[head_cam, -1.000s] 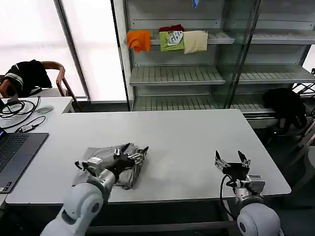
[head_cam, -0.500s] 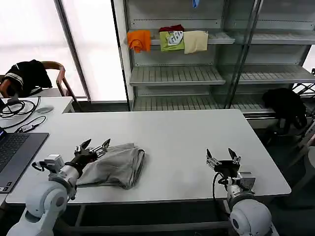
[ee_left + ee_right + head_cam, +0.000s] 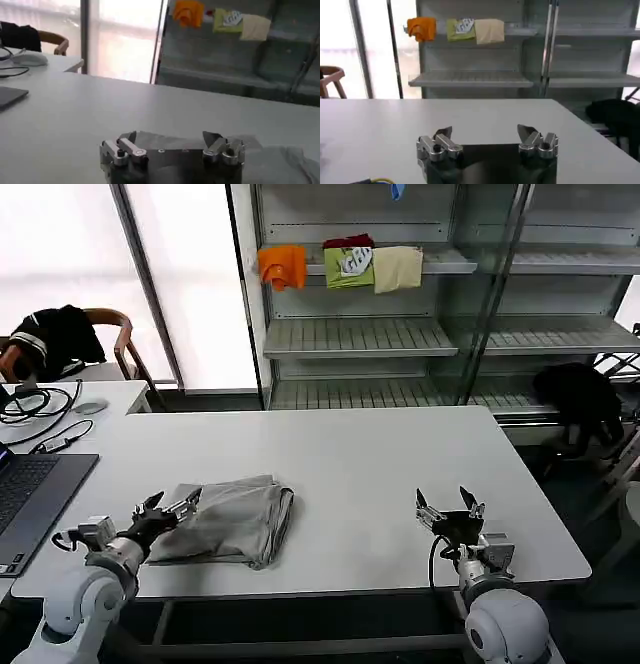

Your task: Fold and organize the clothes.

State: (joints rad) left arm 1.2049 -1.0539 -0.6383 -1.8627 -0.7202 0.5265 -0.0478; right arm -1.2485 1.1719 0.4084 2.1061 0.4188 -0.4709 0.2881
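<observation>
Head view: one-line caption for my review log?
Folded grey shirt on white table; open left gripper at its edge, open right gripper idle.

The left pincer has drawn back to the shirt's left edge, fingers spread.

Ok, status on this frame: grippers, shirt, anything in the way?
Left gripper open at folded grey shirt's edge. Right gripper open, idle over table. Nothing obstructing.

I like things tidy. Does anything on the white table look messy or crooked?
Not really. The folded grey shirt lies flat near the table's front edge, its right side a bit rumpled. The left pincer sits open beside it, and the right pincer waits open, apart.
</observation>
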